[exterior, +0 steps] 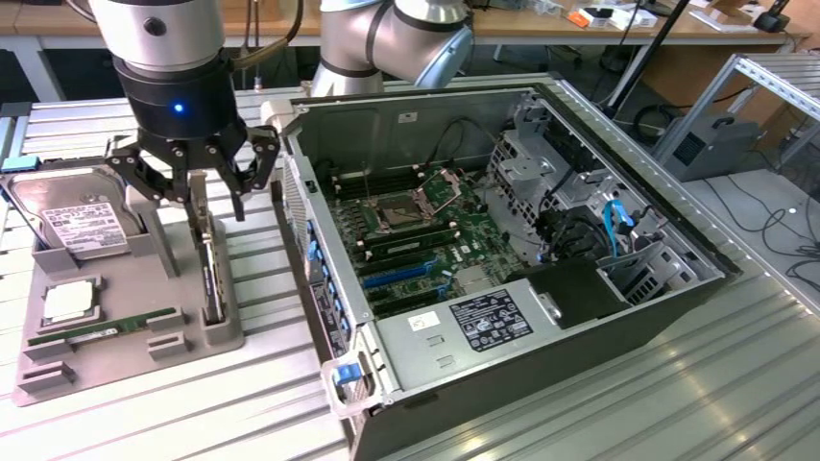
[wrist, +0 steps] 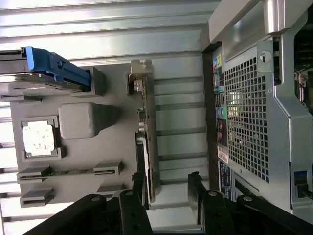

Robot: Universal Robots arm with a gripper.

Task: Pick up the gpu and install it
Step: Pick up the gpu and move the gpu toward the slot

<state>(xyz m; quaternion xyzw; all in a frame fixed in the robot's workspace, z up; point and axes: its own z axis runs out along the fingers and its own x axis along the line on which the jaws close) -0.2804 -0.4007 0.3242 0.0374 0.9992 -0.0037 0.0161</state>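
On the exterior view's left, a grey parts tray point(exterior: 109, 365) sits on the ribbed metal bench point(exterior: 577, 403), holding a silver hard drive point(exterior: 80, 223) with a white label, propped at a tilt in its cradle, with a square processor chip point(exterior: 71, 301) lying flat in its recess and a narrow green memory stick point(exterior: 77, 334) standing on its edge between 2 holders nearer the camera. Further right on the same tray, the gpu point(exterior: 206, 274) stands on its long edge in a slot along the tray's right side, seen edge-on as a thin card. The arm's black gripper point(exterior: 205, 207), below a wrist showing 1 blue light point(exterior: 177, 106), hangs over the card's far end, its 2 fingers spread wide and straddling the top of the card without clamping it. From the wrist view, the gpu point(wrist: 149, 132) runs as a slim grey strip along the tray point(wrist: 115, 147), with its end lying between the parted gripper point(wrist: 167, 192) fingers, just beside 1 finger point(wrist: 139, 188) and apart from the other. Whether that finger touches the card cannot be told. To the exterior view's right, just beside the tray, an open computer case point(exterior: 423, 110) lies on its side on the bench, its motherboard point(exterior: 423, 226) exposed, with blue slots, cables and empty drive bays visible.
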